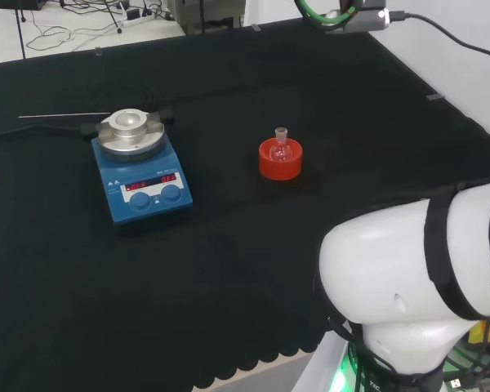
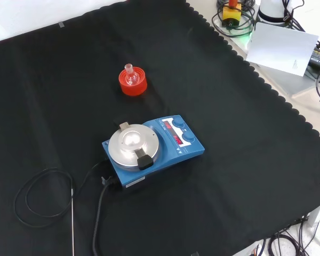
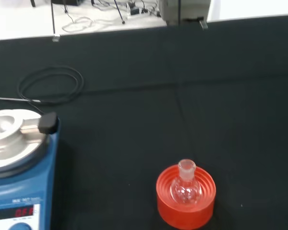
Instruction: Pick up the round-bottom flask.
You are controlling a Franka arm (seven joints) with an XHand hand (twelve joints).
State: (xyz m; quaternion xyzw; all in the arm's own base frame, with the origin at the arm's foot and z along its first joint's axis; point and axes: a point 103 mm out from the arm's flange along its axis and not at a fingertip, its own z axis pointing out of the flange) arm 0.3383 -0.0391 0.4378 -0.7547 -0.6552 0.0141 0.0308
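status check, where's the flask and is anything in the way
Round-bottom flask upright on its red ribbed stand, untouched. Blue hotplate stands apart from it. Nothing close around the flask.

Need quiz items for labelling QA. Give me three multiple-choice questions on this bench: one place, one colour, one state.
1. In the head view, where does the small clear glass round-bottom flask stand relative to the blue hotplate stirrer with a round metal top?
A. to its right
B. to its left
C. on top of it

2. What colour is the ribbed ring stand under the flask?
A. cork brown
B. red
C. white

3. What state is the flask in?
A. lying on its side on the black cloth
B. lifted clear of the stand
C. upright in the stand, neck up

Answers:
1. A, the head view shows the flask right of the stirrer, apart from it.
2. B, the ring is red in all three views.
3. C, the wrist view shows the bulb seated in the ring with the neck up.
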